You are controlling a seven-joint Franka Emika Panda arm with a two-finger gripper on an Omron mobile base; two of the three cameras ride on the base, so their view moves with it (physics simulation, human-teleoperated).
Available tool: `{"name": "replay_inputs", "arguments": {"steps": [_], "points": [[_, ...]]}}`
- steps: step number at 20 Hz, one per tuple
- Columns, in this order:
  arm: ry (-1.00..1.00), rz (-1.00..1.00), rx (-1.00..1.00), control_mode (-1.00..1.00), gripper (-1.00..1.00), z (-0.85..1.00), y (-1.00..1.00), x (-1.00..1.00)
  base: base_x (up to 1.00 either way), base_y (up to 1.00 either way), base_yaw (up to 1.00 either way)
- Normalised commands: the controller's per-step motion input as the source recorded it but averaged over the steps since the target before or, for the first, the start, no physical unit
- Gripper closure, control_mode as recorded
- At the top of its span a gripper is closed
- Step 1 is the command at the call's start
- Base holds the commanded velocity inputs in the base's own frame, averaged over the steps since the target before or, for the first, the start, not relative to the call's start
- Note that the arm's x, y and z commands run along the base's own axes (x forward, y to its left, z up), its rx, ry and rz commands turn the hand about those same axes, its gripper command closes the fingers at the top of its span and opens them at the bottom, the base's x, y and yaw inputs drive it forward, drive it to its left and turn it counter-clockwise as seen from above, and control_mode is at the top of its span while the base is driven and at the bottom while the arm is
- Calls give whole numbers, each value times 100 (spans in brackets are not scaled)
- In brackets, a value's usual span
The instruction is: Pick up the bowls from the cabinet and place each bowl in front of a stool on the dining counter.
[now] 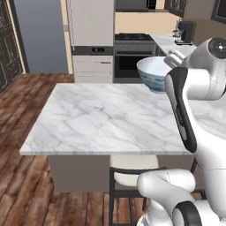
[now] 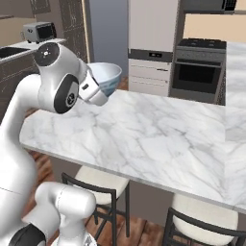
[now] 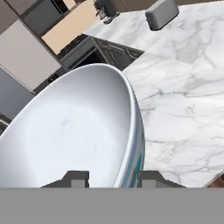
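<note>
Here the claw (image 3: 109,178) pinches the rim of one bowl (image 3: 74,135), its jaws about half open, holding it in the air above the far side of the marble surface (image 1: 101,119). The one-sided rim grip could let the bowl tilt or slip during lowering; a stool (image 2: 98,178) stands at the near edge. No legible writing appears.

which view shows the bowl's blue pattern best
The left base view: the bowl shows its patterned outside wall. The right base view has it partly behind the wrist; the hand view shows mostly its pale inside, fingers astride the rim.
</note>
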Motion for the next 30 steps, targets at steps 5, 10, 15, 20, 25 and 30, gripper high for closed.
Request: {"name": "replay_inputs", "arguments": {"steps": [5, 10, 15, 20, 25, 30], "points": [[0, 7, 14, -100, 100, -68, 0, 15, 0, 0, 0], [6, 9, 11, -100, 100, -50, 0, 16, 0, 0, 0], [8, 6, 4, -100, 100, -37, 0, 18, 0, 0, 0], [8, 1, 0, -100, 100, -50, 0, 24, 0, 0, 0], [12, 0, 0, -100, 100, -44, 0, 13, 0, 0, 0], [3, 0, 0, -100, 100, -49, 0, 1, 0, 0, 0]]}}
